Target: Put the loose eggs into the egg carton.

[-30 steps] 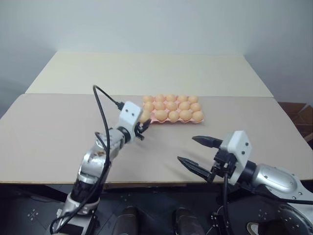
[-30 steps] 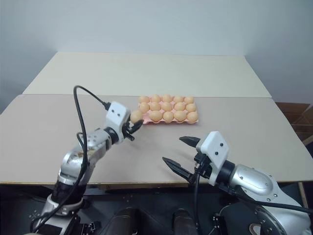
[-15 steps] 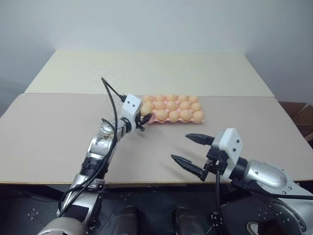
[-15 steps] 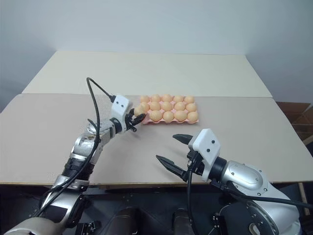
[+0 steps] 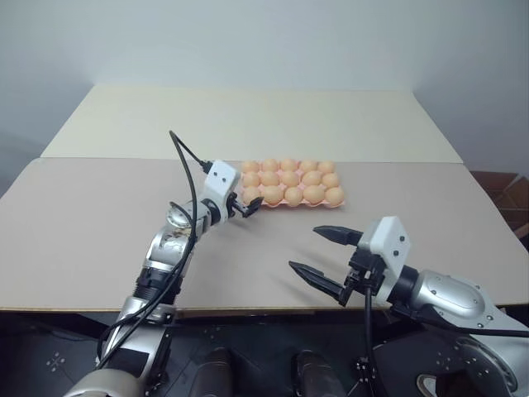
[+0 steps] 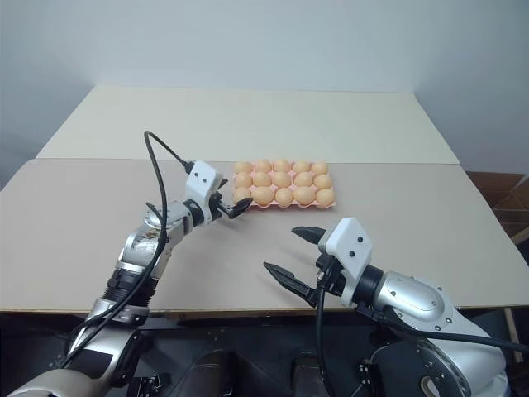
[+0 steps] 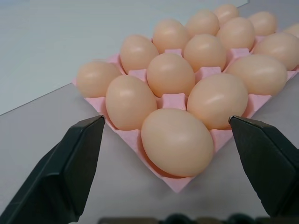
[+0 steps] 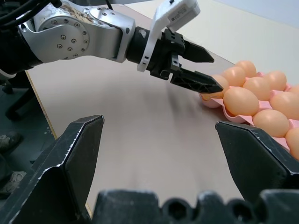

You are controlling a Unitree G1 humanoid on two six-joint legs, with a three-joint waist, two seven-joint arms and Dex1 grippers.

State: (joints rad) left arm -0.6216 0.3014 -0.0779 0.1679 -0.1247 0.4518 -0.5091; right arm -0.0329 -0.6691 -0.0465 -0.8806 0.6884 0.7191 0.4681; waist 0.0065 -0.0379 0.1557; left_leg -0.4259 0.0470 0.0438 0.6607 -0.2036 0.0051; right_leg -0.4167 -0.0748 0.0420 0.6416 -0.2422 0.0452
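Taking the egg carton [image 5: 291, 197] as the landmark, the left claw [image 5: 249, 206] sits at its near-left corner, its 2 black fingers [image 7: 70, 163] spread wide apart with nothing between them. From the left wrist view the fingers stand on either side of the corner egg [image 7: 176, 141], which rests in its cup and touches neither finger. The pink carton lies flat on the grey tabletop [image 5: 83, 231], and every cup that I can see holds an egg: 3 rows of 5 tan eggs [image 5: 288, 178], packed close. I see no eggs lying loose on the tabletop around the carton. A black cable [image 5: 183, 169] loops up from the left arm, to the left of the carton. On the near-right side of the carton, well apart from it and close to the tabletop's front edge, the right claw [image 5: 322, 258] hangs with its fingers also wide apart and empty, pointing leftward.
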